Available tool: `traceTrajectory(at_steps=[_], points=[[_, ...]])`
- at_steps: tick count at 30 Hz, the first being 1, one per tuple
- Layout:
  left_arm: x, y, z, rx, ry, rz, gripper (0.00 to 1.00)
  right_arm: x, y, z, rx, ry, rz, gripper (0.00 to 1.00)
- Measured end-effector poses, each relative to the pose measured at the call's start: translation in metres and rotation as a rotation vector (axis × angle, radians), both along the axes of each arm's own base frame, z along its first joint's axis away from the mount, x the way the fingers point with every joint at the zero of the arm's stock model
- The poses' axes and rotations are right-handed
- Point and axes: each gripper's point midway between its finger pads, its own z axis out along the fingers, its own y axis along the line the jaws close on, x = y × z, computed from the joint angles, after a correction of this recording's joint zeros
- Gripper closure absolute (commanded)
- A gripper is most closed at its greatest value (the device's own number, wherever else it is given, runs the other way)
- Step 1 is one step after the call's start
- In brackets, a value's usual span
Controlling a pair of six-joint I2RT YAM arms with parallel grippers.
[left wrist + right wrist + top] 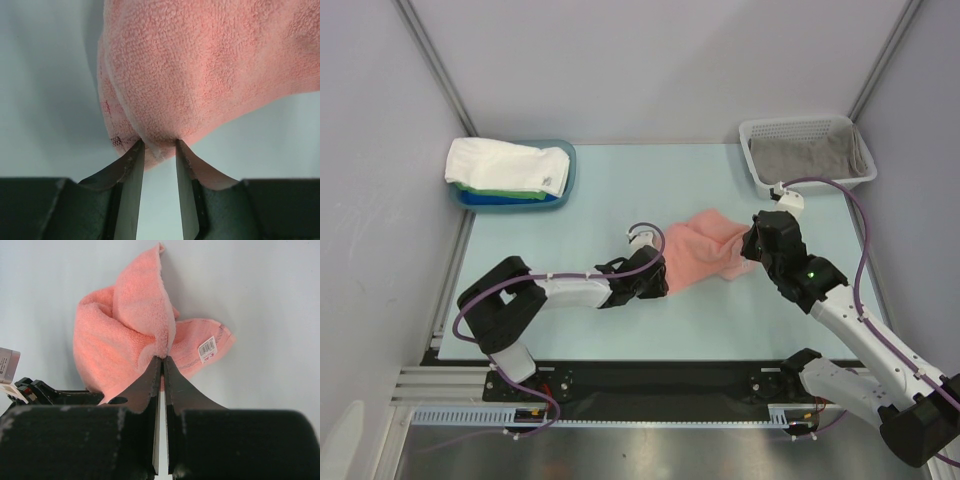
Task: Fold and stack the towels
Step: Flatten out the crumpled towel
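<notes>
The right gripper (161, 360) has its jaws pressed together on a raised fold of the pink towel (110, 340). The towel lies bunched on the pale table surface (260, 300). A white barcode tag (207, 347) faces up on its right lobe.

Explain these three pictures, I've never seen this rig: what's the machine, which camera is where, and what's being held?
Two robot arms are bolted at the near edge of the table. The wide picture looks down from above and behind them; the other two come from a camera on each wrist. Between the arms lies a pink towel. The right tool is shut, pinching a fold of it. The left tool has its jaws apart around the towel's edge; no grip shows. Far left, a blue tray holds folded towels, white on top. Far right, a white basket holds a grey towel.
</notes>
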Motion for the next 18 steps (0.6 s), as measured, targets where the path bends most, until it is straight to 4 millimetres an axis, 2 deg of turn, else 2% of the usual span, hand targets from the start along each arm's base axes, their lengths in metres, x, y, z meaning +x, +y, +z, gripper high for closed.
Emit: traceTrajectory(at_steps=[8,18], points=[[0.0060,-0.0021,0.0060,0.001,-0.019,0.014,0.72,-0.0002,0.0002,-0.0005,0.000,0.001,0.001,0.96],[0.0089,0.0009,0.0075,0.019,-0.028,0.028,1.00,-0.0002,0.0002,-0.0007,0.000,0.002,0.001,0.96]])
